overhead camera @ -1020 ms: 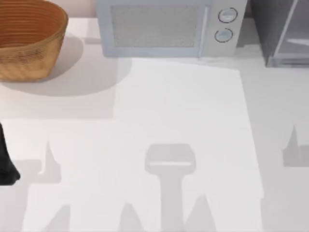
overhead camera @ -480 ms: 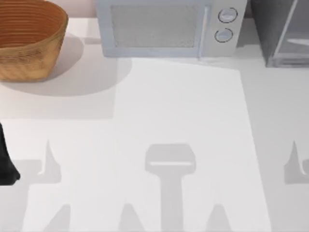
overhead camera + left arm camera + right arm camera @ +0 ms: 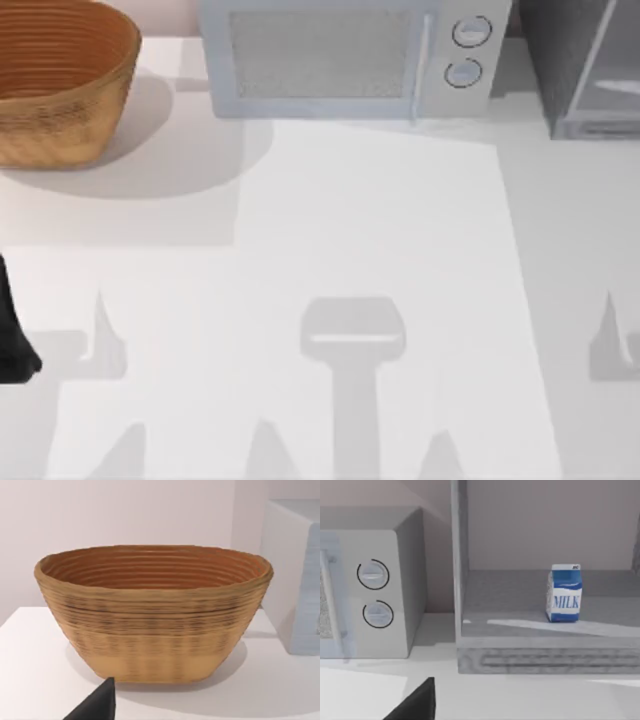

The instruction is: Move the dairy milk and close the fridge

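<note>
At the table's (image 3: 380,220) far left edge, a dark piece of the left arm (image 3: 12,330), low over the smooth white top. Left gripper (image 3: 95,705) seen from the left wrist as one black wedge-shaped tip facing the basket; grip cannot be told.

At back left, an oval basket (image 3: 60,90) of tan coiled weave, ribbed in rings, flaring up from a narrower flat base.

At back centre, a boxy pale grey microwave (image 3: 340,60) with a mesh-textured window and two round knobs.

At back right, the fridge (image 3: 580,70), a dark grey speckled cabinet with a pale frame. Inside, upright on its speckled floor, the milk (image 3: 564,594): a small gable carton, blue above, white below.

Right gripper (image 3: 417,702) facing the fridge, well apart from the milk, again one black wedge; grip cannot be told.
</note>
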Available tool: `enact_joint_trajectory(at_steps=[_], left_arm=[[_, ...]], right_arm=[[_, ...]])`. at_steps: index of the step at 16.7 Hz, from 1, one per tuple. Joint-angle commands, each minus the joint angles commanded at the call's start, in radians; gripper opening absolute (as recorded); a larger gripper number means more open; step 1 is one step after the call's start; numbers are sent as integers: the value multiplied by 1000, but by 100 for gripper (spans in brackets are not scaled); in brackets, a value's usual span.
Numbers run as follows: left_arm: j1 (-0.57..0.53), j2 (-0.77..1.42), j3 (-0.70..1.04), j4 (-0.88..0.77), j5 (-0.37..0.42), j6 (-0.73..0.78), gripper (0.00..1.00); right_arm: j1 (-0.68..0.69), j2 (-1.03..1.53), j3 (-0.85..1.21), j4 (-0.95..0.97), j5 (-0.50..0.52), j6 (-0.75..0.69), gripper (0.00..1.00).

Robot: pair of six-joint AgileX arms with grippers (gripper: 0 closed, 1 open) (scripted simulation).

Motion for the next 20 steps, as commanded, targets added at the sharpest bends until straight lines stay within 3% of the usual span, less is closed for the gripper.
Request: enact_joint_trajectory(at_steps=[20], left_arm=[[0, 0, 0, 0, 0, 0, 100]], right_arm=[[-2, -461, 378, -843, 8, -14, 100]])
